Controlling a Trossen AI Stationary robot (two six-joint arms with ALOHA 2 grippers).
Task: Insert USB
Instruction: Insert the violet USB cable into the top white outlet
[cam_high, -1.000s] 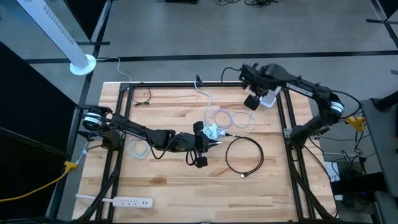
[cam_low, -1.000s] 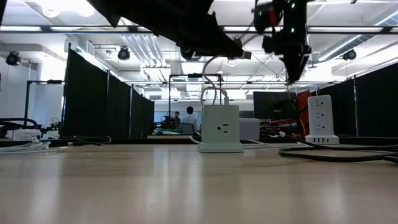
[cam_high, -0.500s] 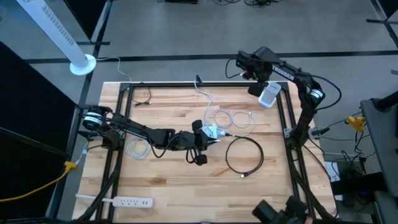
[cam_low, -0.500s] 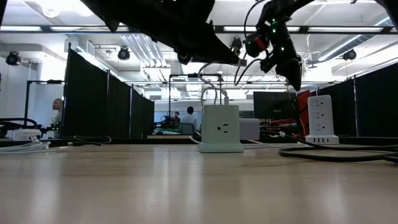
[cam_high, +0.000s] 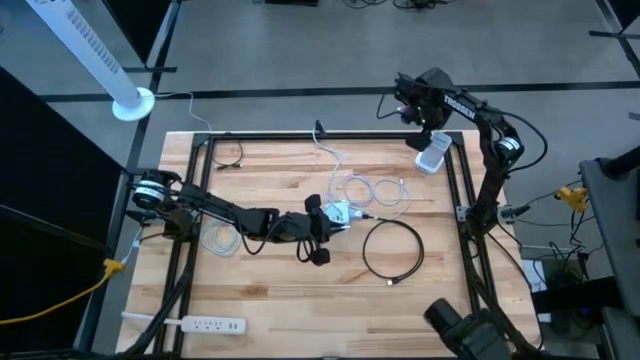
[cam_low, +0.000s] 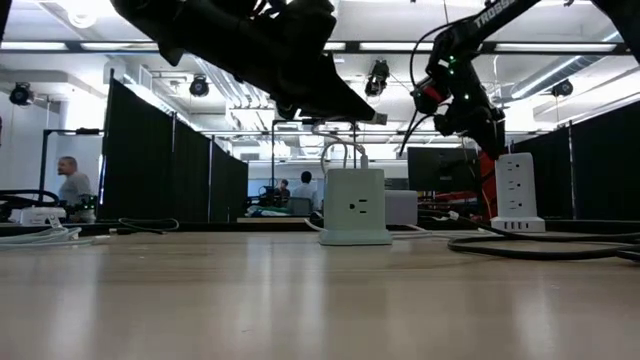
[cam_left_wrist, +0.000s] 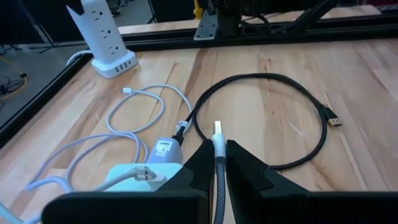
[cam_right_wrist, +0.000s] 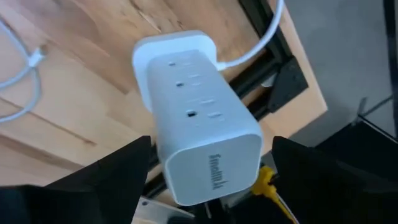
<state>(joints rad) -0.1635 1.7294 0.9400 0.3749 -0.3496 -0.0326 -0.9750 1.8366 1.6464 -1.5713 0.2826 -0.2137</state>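
My left gripper (cam_high: 322, 226) hovers over the table's middle, shut on a grey braided cable whose silver USB plug (cam_left_wrist: 217, 128) sticks out past the fingertips. Just beside it stands the white power cube (cam_high: 341, 212), also in the left wrist view (cam_left_wrist: 134, 177) and the low view (cam_low: 355, 206). My right gripper (cam_high: 426, 130) is open above the white tower power strip (cam_high: 433, 153) at the far right corner; in its wrist view the fingers stand wide on either side of the tower (cam_right_wrist: 199, 118), clear of it. My left gripper pinches the grey braided cable (cam_left_wrist: 217, 177) just behind its USB plug, between the two fingers (cam_left_wrist: 202, 163), which lie along the cable. The plug projects forward past the fingertips, lifted clear of the table, pointing over the black cable loop.
A black cable loop (cam_high: 392, 250) with a USB end (cam_left_wrist: 334, 120) lies right of the cube. White coiled cables (cam_high: 375, 190) lie beyond it, another coil (cam_high: 218, 240) at the left. A white power strip (cam_high: 205, 324) lies near the front left edge. A black frame (cam_high: 460, 190) edges the table.
My right arm has swung toward the table's far right corner, and its gripper has come down lower over the white tower. The left gripper with the cable has stayed by the cube. A person has walked into view far behind the table.
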